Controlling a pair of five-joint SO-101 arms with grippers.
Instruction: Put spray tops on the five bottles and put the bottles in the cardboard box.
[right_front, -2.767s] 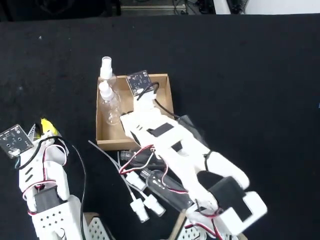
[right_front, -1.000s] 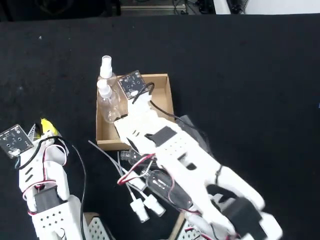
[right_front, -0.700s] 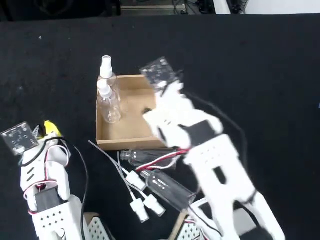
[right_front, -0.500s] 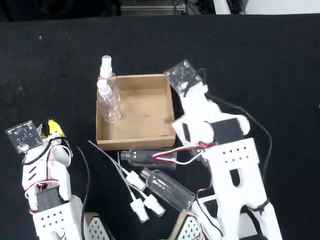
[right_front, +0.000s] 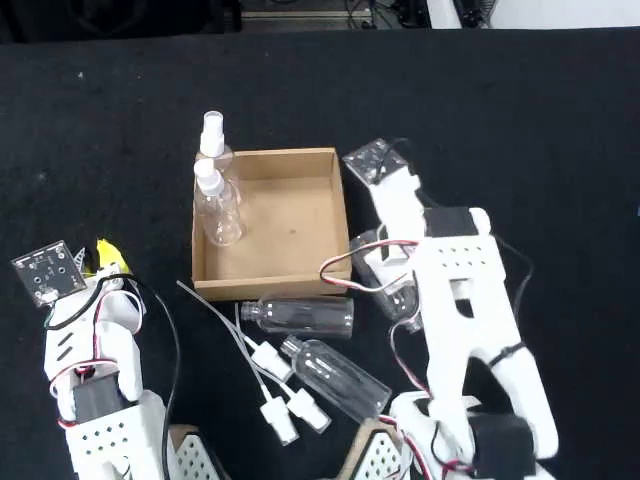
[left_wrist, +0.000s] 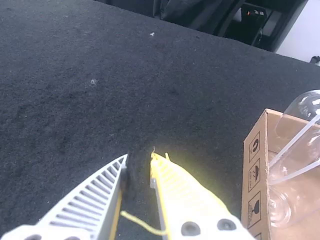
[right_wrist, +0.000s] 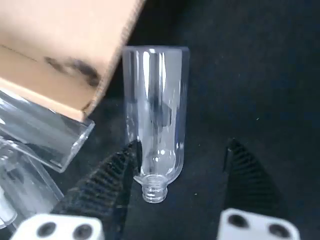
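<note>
Left gripper (left_wrist: 137, 165) hangs over the black counter (right_front: 520, 120), jaws slightly parted and empty. Two spray-topped clear bottles (right_front: 218, 205) stand at the left wall of the brown cardboard box (right_front: 270, 272). Right gripper (right_wrist: 182, 145) has released jaws straddling a capless clear bottle (right_wrist: 155, 120) lying beside the box.

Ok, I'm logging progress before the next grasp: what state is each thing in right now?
cardboard box: upright, open-topped.
far capped bottle: upright, spray top on.
near capped bottle: upright in box, spray top on.
right-wall bottle: lying, uncapped.
near-wall bottle: lying, uncapped.
nearest bottle: lying, uncapped.
loose spray tops: lying, unfitted.
left hand: slightly open, empty.
right hand: open, straddling the right-wall bottle.
</note>
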